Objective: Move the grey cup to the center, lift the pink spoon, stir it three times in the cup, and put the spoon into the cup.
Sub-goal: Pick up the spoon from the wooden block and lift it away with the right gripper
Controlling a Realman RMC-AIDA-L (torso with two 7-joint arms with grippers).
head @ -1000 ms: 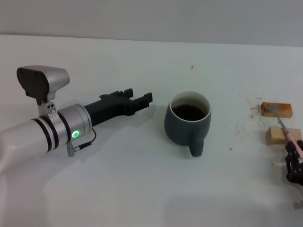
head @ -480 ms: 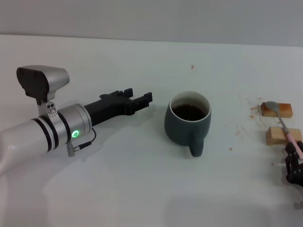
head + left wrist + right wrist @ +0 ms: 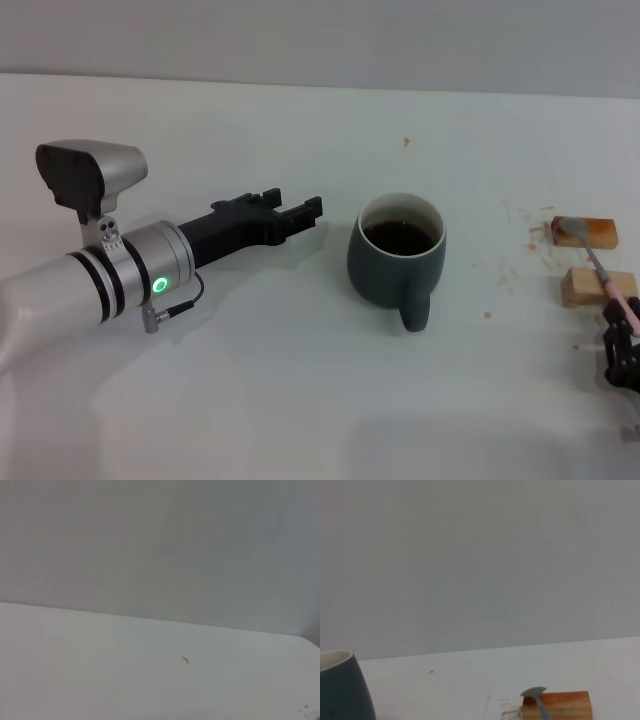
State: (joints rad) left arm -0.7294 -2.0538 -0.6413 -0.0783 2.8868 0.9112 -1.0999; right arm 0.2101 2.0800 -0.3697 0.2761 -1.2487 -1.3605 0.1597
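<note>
The grey cup point(image 3: 396, 262) stands near the table's middle, holding dark liquid, its handle toward me. It also shows at the edge of the right wrist view point(image 3: 340, 692). The pink spoon point(image 3: 601, 271) lies across two tan wooden blocks at the right, its grey bowl point(image 3: 534, 692) over the far block. My right gripper point(image 3: 622, 318) is at the right edge, shut on the spoon's pink handle end. My left gripper point(image 3: 295, 206) hovers just left of the cup, open and empty, not touching it.
The far wooden block point(image 3: 590, 235) and near wooden block point(image 3: 585, 288) sit at the right, with brown stains point(image 3: 520, 250) beside them. A small brown speck point(image 3: 406, 142) lies behind the cup. The white table point(image 3: 300, 400) ends at a grey wall.
The spoon's bowl has shifted a little over the far block, lifting and settling again. The right gripper has stayed almost still. The left arm and the cup have not moved.
</note>
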